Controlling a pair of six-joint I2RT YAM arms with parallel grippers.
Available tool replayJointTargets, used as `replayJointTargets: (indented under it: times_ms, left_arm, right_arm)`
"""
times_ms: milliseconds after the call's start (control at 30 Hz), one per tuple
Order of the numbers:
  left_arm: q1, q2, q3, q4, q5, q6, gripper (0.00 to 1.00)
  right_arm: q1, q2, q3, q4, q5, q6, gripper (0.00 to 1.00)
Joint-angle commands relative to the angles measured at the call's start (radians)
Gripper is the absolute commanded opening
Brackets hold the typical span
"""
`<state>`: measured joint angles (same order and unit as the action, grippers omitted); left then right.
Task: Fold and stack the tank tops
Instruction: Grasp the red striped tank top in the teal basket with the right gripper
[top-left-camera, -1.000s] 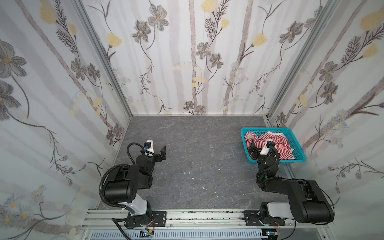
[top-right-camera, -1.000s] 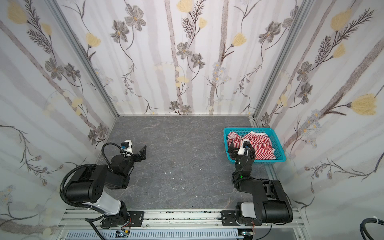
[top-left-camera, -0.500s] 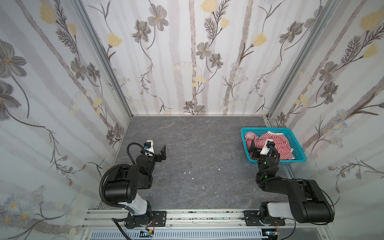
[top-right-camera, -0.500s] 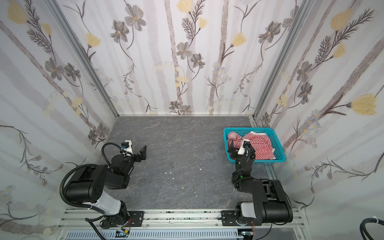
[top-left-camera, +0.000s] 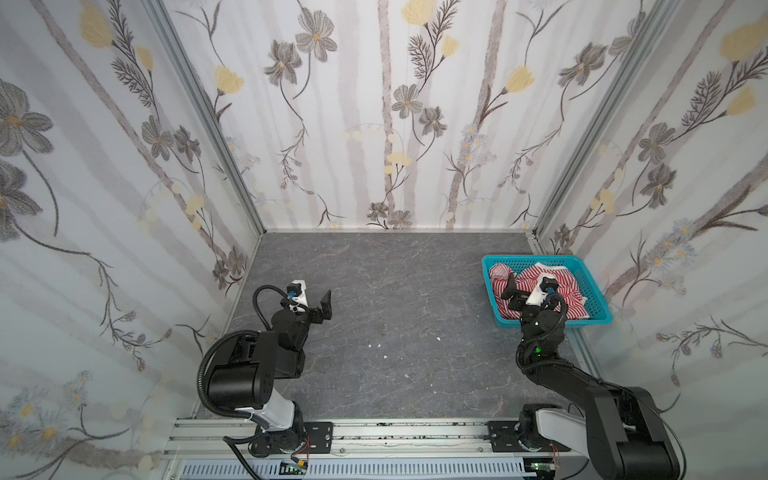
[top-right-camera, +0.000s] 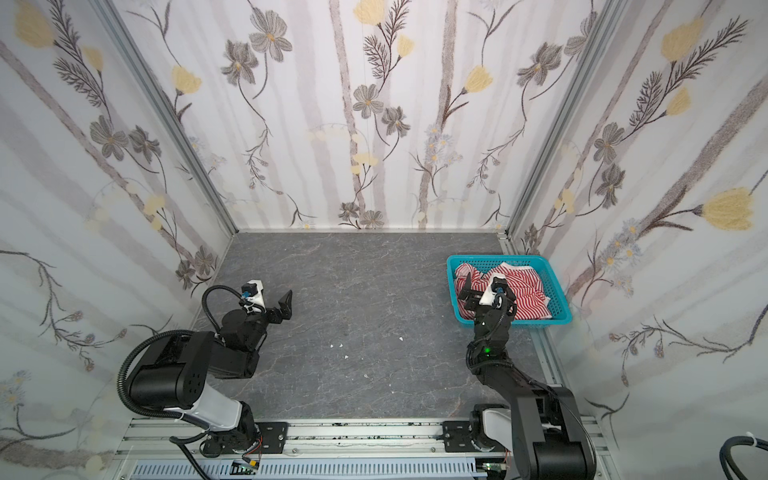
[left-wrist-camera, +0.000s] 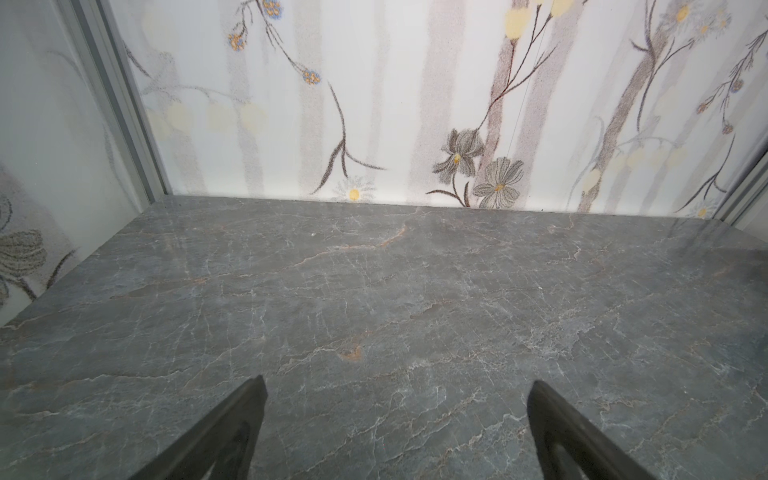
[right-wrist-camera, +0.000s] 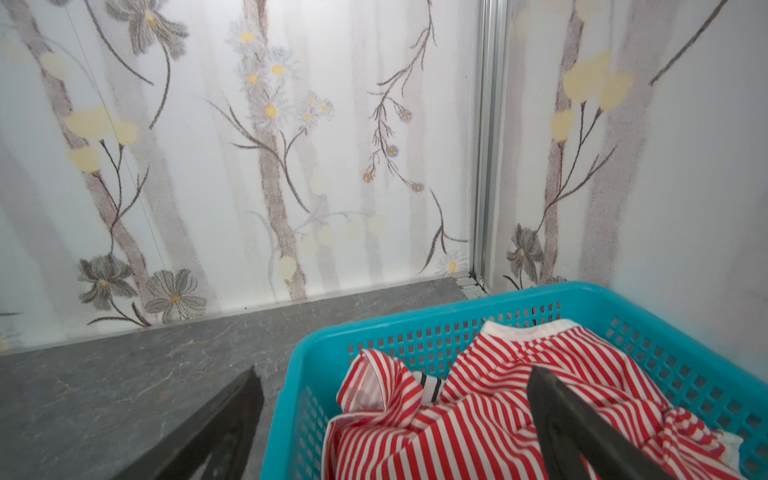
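A red-and-white striped tank top (top-left-camera: 571, 291) (top-right-camera: 530, 286) lies crumpled in the turquoise mesh basket (top-left-camera: 536, 259) (top-right-camera: 498, 261) at the right. In the right wrist view, a small patch of the black-and-white striped top (right-wrist-camera: 430, 384) peeks out under the red-striped top (right-wrist-camera: 478, 419). My right gripper (top-left-camera: 527, 287) (right-wrist-camera: 395, 372) hovers open over the basket's near-left corner, with one finger outside the basket wall (right-wrist-camera: 291, 399) and the other above the cloth. My left gripper (top-left-camera: 316, 302) (left-wrist-camera: 397, 380) rests open and low over bare grey table at the left, holding nothing.
Flowered walls close in the grey marbled table (top-left-camera: 395, 291) on three sides. A few white scraps (top-left-camera: 378, 345) lie near the middle. The aluminium rail (top-left-camera: 395, 432) carrying both arm bases runs along the front edge.
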<state>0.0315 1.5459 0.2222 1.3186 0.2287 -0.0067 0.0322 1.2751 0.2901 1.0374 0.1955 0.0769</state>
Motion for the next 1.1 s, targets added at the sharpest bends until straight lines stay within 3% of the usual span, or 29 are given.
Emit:
replayJointTargets:
  times_ms: [0,167,267,367,433,533,733,867,1067]
  left_arm:
    - [0.001,-0.058,0.031,-0.068,-0.004,-0.01,1.0]
    - [-0.003,-0.113,0.249,-0.479,-0.028,-0.004,1.0]
    - [-0.009,-0.094,0.494,-0.854,-0.047,0.033,1.0]
    - [-0.016,-0.02,0.747,-1.211,-0.041,0.092,1.0]
    - [-0.015,0.006,0.831,-1.353,-0.024,0.132,1.0]
    - [-0.016,-0.02,0.822,-1.425,0.008,0.156,1.0]
    - [-0.021,-0.15,0.679,-1.433,0.021,0.176,1.0]
    - [-0.021,-0.15,0.639,-1.446,0.002,0.174,1.0]
    - [-0.021,-0.138,0.638,-1.447,0.015,0.161,1.0]
  right_arm:
    - [-0.005,-0.084,0.13,-0.385,0.059,0.087,1.0]
    - [-0.032,-0.03,0.487,-0.898,0.091,0.247,1.0]
    - [-0.055,0.123,0.771,-1.261,0.135,0.426,1.0]
    - [-0.061,0.274,1.027,-1.551,0.05,0.465,1.0]
    - [-0.066,0.313,1.061,-1.581,-0.037,0.48,1.0]
    - [-0.083,0.382,1.054,-1.605,-0.145,0.52,0.99]
    - [-0.083,0.428,0.955,-1.616,-0.151,0.518,0.84]
    - [-0.084,0.431,0.88,-1.579,-0.145,0.519,0.72]
    - [-0.109,0.444,0.799,-1.499,-0.176,0.586,0.71]
